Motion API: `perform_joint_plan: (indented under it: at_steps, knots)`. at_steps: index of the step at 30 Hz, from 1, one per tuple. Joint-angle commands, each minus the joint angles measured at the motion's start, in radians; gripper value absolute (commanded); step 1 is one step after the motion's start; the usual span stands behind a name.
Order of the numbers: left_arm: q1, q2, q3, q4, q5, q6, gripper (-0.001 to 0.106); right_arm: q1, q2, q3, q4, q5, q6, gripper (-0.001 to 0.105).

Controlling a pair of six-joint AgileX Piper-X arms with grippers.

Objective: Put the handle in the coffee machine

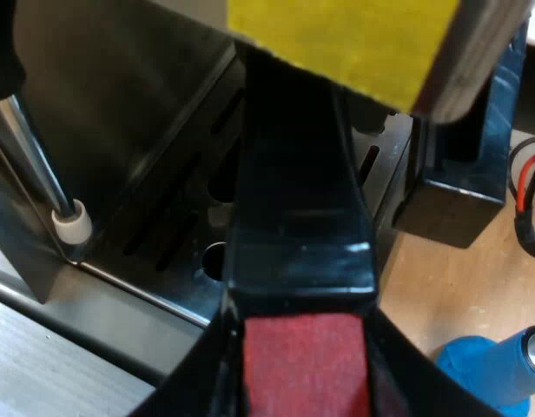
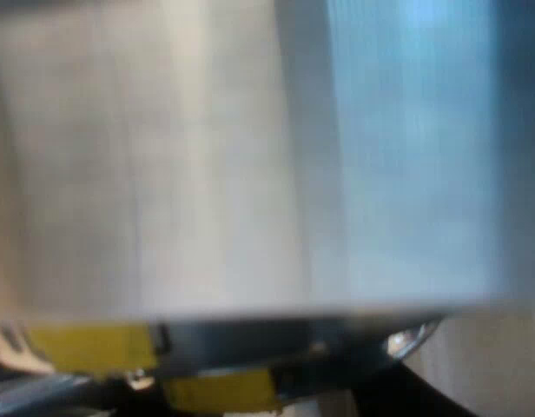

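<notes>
Thin steel steam wand with a white tip (image 1: 68,221) at the edge of the brushed steel espresso machine (image 1: 102,104), ending just above the slotted dark metal drip tray (image 1: 163,243). Next across: long dark handle with a red end (image 1: 302,234), running straight away from the left gripper (image 1: 307,347) toward the machine's front, over the drip tray. Long axis in line with the gripper's reach. Far end tucked under a grey metal part with a yellow patch (image 1: 346,43), so cannot tell whether the holder's head is seated. Black fingers (image 1: 194,387) pressed on both sides of the red end: left gripper clamped on the handle. Past the handle, a black block (image 1: 459,195) on the wooden tabletop (image 1: 441,295), then a blue cylindrical tamper (image 1: 502,369) standing upright, apart from the rest.

Right wrist view: pale brushed metal wall (image 2: 250,156) very close, yellow strips (image 2: 94,347) under it. Right gripper (image 2: 250,407): state cannot be told.

Judgement: left arm nearer and doing the work, handle at the machine's front. Likely remaining: lift into the head, then twist sideways to lock. Watch clearance to the steam wand.
</notes>
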Motion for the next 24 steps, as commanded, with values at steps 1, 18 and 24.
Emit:
perform_joint_plan:
  at_steps: [1,18,24]
  knots:
    - [-0.008,-0.013,-0.024,-0.040,0.142,-0.062,0.000,-0.005,-0.012,-0.024,-0.089,-0.021,-0.012,0.028]
    - [-0.008,-0.013,-0.026,-0.042,0.142,-0.065,0.000,-0.005,-0.012,-0.026,-0.174,-0.021,-0.012,0.028]
    - [-0.008,-0.013,-0.026,-0.042,0.142,-0.088,0.000,-0.005,-0.012,-0.026,-0.189,-0.021,-0.012,0.028]
